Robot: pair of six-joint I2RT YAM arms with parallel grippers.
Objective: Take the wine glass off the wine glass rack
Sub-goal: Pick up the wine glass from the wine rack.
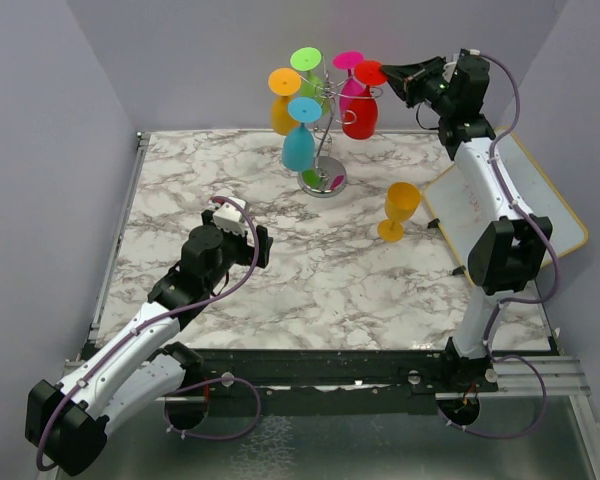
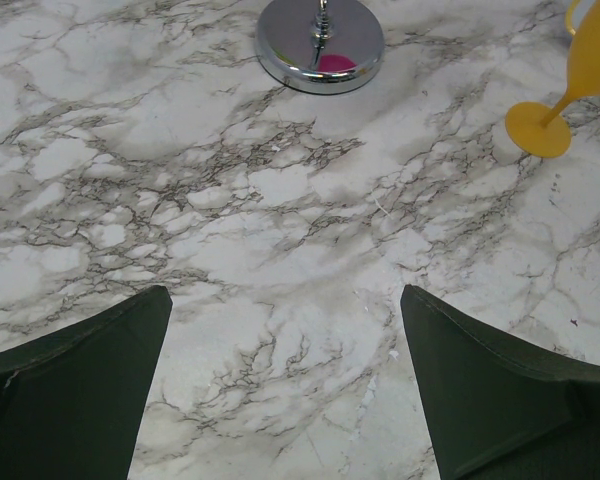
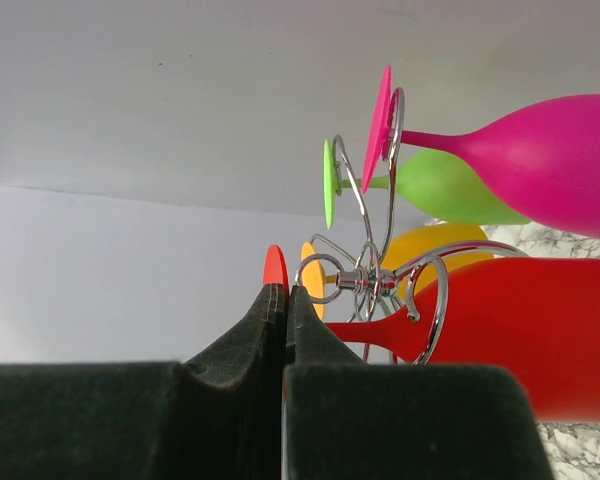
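The silver wine glass rack (image 1: 325, 150) stands at the back of the marble table on its round base (image 2: 320, 45). Several coloured glasses hang upside down from its scroll arms (image 3: 372, 280), among them a red wine glass (image 1: 360, 115). My right gripper (image 1: 392, 75) is beside the rack's top. In the right wrist view this gripper (image 3: 285, 292) is shut on the rim of the red glass's foot (image 3: 274, 266), and the glass's stem still sits in a wire loop. My left gripper (image 2: 285, 292) is open and empty over the table (image 1: 260, 240).
A yellow wine glass (image 1: 400, 210) stands upright on the table right of the rack; it also shows in the left wrist view (image 2: 580, 75). A white board with a yellow edge (image 1: 540, 200) lies at the right side. Grey walls enclose the table.
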